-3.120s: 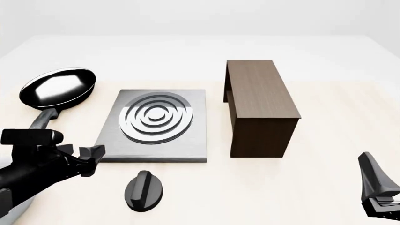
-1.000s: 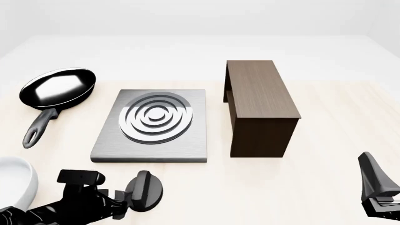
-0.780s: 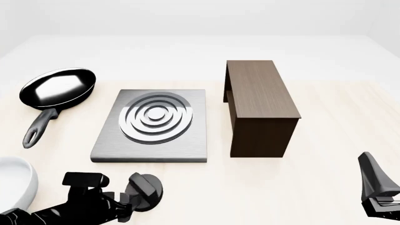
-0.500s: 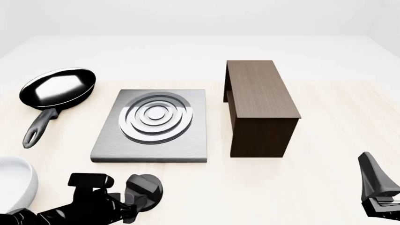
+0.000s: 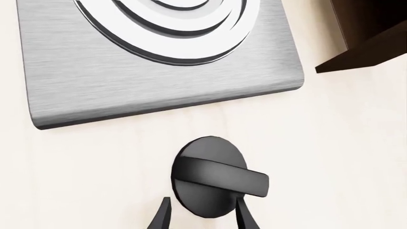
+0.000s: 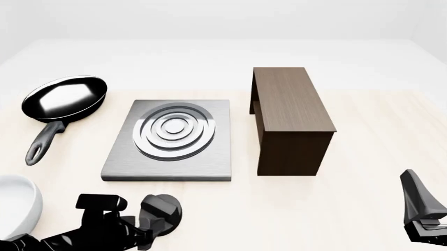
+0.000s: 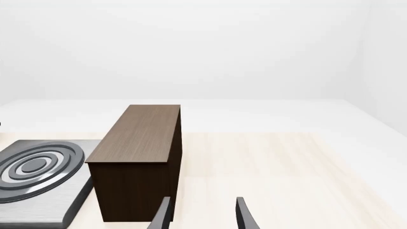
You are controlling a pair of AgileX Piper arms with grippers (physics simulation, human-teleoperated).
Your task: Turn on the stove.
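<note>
Left gripper (image 5: 200, 220): fingers either side of the black oval knob (image 5: 213, 180), open, not gripping it; actual contact hard to confirm from wrist view. Knob: near front edge of bench, left of centre, ridge lying crosswise.
Stove (image 6: 171, 138): grey slab w/ silver rings, just behind knob, apart from it, left-centre of bench.
Right gripper (image 7: 200, 217): fingers spread, holding nothing, low at front-right corner.
Cabinet (image 6: 288, 117): dark brown wood, beside stove toward right edge.
Frying pan (image 6: 63, 99): black, near left edge.
White bowl (image 6: 15, 208): front-left corner, partly cut off.
</note>
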